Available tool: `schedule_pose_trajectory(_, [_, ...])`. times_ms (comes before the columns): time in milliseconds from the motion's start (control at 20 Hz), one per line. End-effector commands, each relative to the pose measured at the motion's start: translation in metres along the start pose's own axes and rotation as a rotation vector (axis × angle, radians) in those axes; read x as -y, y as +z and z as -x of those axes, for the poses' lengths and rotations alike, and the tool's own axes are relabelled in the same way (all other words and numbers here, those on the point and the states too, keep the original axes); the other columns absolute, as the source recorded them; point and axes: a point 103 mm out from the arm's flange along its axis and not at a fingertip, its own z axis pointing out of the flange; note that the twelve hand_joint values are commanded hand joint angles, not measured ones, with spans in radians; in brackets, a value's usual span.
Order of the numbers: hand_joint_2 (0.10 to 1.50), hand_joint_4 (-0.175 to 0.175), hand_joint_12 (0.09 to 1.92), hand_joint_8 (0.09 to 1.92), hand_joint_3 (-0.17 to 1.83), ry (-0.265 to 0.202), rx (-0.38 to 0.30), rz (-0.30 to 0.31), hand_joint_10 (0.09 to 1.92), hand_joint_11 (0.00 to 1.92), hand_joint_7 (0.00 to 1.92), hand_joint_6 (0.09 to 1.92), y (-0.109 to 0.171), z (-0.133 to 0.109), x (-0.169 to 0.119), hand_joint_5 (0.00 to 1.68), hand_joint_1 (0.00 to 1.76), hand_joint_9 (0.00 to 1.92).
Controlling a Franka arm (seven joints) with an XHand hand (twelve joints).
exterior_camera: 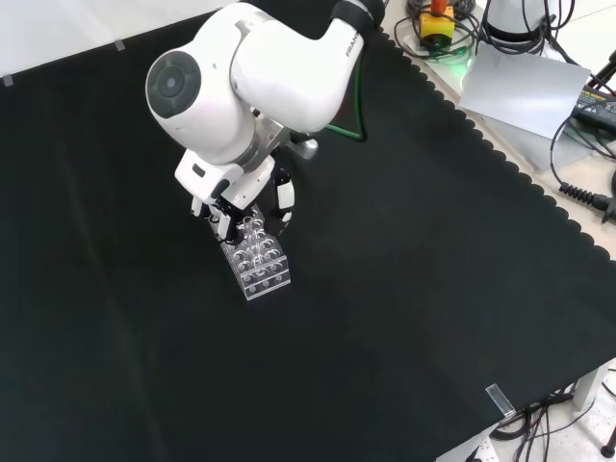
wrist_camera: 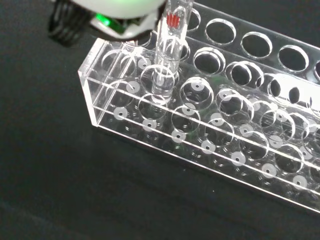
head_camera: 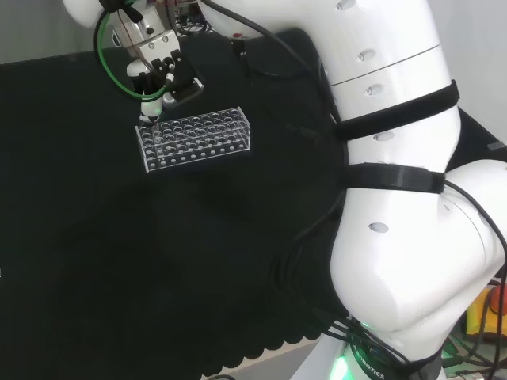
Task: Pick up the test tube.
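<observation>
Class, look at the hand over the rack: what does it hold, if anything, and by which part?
The hand holds the test tube by its upper end; the lower end sits in the rack.

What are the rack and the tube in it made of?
Rack: clear, glossy plastic, probably acrylic; flat see-through plates with bright polished edges.
Test tube: clear and glossy, glass or plastic, can't tell which; holes behind show through its wall.

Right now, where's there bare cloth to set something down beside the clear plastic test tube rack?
In the front view, black cloth lies bare right of and below the clear plastic test tube rack, out to the scalloped edge. It is crowded at the rack's upper end, where the hand and clear glass test tube sit.
</observation>
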Motion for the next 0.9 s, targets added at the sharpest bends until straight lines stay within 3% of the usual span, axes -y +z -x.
schedule_pose_trajectory(50, [0.6,-0.172,1.29,0.62,0.66,0.047,-0.076,-0.014,0.63,0.73,1.4,0.71,0.008,0.001,-0.008,0.91,1.02,1.28])
schedule_pose_trajectory(200, [0.6,-0.175,1.27,0.52,0.67,0.07,-0.163,-0.015,0.6,0.79,1.48,0.64,0.011,0.003,-0.011,1.0,1.08,1.36])
schedule_pose_trajectory(250, [0.68,-0.145,1.27,0.49,0.56,0.077,-0.191,-0.008,0.58,0.8,1.51,0.67,0.012,0.003,-0.012,1.07,1.11,1.38])
schedule_pose_trajectory(300, [0.77,-0.14,1.26,0.46,0.44,0.081,-0.203,0.009,0.56,0.82,1.54,0.67,0.012,0.003,-0.013,1.12,1.14,1.41])
schedule_pose_trajectory(400, [0.82,-0.163,1.18,0.47,0.34,0.097,-0.248,0.046,0.51,0.93,1.42,0.57,0.011,0.005,-0.013,1.23,1.25,1.46])
schedule_pose_trajectory(600, [0.69,-0.175,0.98,0.56,0.57,0.164,-0.419,0.096,0.51,1.15,1.35,0.57,0.006,0.011,-0.014,1.28,1.31,1.53])
schedule_pose_trajectory(900, [0.64,-0.175,0.91,0.72,0.64,0.181,-0.467,0.098,0.54,1.18,1.33,0.62,-0.001,0.014,-0.012,1.26,1.42,1.31])
